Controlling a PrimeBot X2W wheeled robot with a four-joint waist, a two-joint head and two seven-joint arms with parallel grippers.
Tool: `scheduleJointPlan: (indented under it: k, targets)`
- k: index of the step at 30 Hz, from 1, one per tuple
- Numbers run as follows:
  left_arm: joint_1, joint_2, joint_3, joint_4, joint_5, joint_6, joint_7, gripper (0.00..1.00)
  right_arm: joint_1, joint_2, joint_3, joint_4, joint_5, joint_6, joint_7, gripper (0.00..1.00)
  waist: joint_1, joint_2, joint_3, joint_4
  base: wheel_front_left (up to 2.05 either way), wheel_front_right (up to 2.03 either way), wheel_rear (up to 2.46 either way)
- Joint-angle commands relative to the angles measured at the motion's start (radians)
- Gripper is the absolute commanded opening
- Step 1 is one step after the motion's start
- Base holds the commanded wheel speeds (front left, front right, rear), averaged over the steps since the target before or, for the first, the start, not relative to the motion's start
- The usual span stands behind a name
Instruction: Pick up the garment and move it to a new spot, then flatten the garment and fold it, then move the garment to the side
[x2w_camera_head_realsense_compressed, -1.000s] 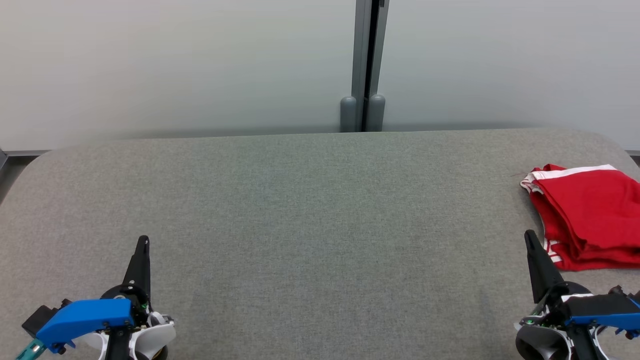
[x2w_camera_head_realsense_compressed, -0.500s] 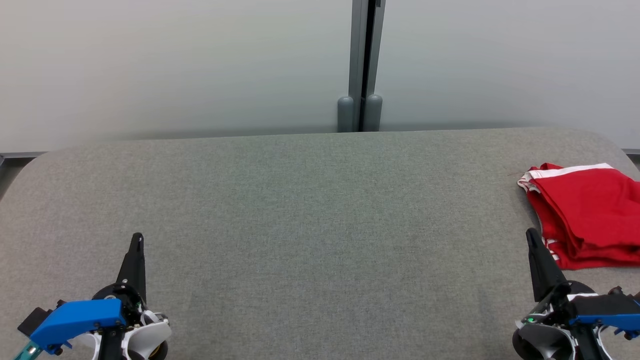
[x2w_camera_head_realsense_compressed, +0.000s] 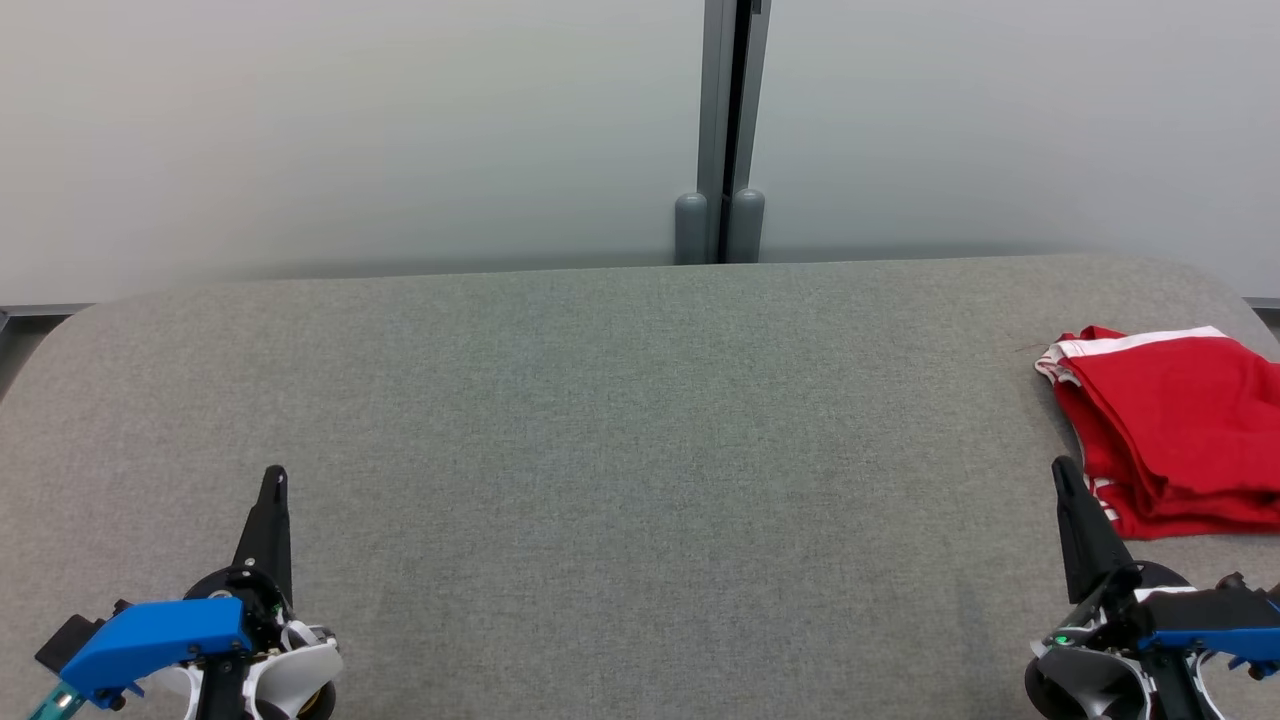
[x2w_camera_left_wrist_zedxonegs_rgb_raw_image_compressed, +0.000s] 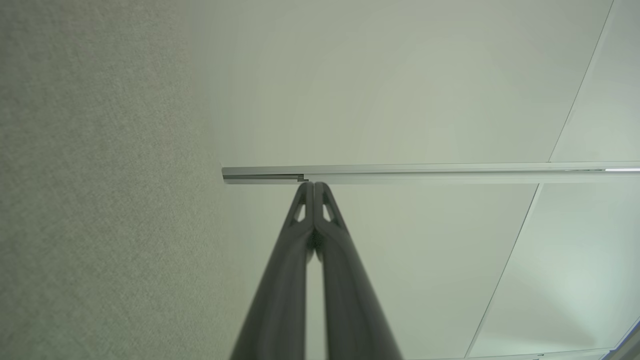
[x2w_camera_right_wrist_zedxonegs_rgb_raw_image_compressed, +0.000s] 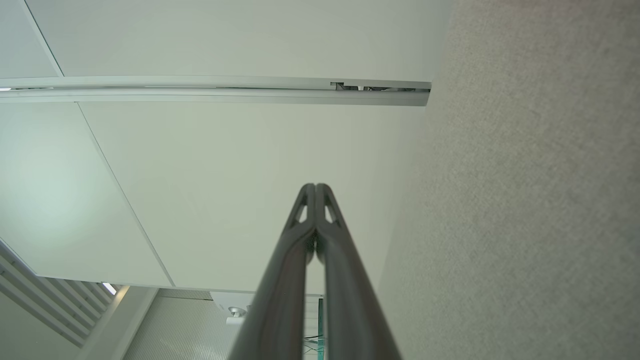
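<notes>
Grey table (x2w_camera_head_realsense_compressed: 640, 450), folded garment (x2w_camera_head_realsense_compressed: 1180, 430) far right; left gripper (x2w_camera_head_realsense_compressed: 274, 478), right gripper (x2w_camera_head_realsense_compressed: 1058, 468) closed

We find no text, label, brand, number or sign clear enough to read, on any surface. We note small white marks (x2w_camera_head_realsense_compressed: 1103, 492) on near corner of red garment (x2w_camera_head_realsense_compressed: 1175, 430), by its white stripe trim; too small for us to tell whether lettering or pattern
</notes>
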Motion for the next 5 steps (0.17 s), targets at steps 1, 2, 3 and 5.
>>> scheduleJointPlan:
  k: [1, 2, 3, 5]
  targets:
    - [-0.008, -0.003, 0.003, -0.005, -0.002, -0.005, 0.005, 0.0, -0.009, -0.007, -0.003, -0.003, 0.003, 0.0, 0.004, 0.0, 0.0, 0.0, 0.0, 0.0, 0.0, 0.0, 0.0]
    - [-0.008, -0.003, 0.003, -0.005, -0.002, -0.005, 0.005, 0.0, -0.009, -0.007, -0.003, -0.003, 0.003, 0.0, 0.004, 0.0, 0.0, 0.0, 0.0, 0.0, 0.0, 0.0, 0.0]
    - [-0.008, -0.003, 0.003, -0.005, -0.002, -0.005, 0.005, 0.0, -0.009, -0.007, -0.003, -0.003, 0.003, 0.0, 0.004, 0.0, 0.0, 0.0, 0.0, 0.0, 0.0, 0.0, 0.0]
    - [-0.008, -0.003, 0.003, -0.005, -0.002, -0.005, 0.005, 0.0, -0.009, -0.007, -0.003, -0.003, 0.003, 0.0, 0.004, 0.0, 0.0, 0.0, 0.0, 0.0, 0.0, 0.0, 0.0]
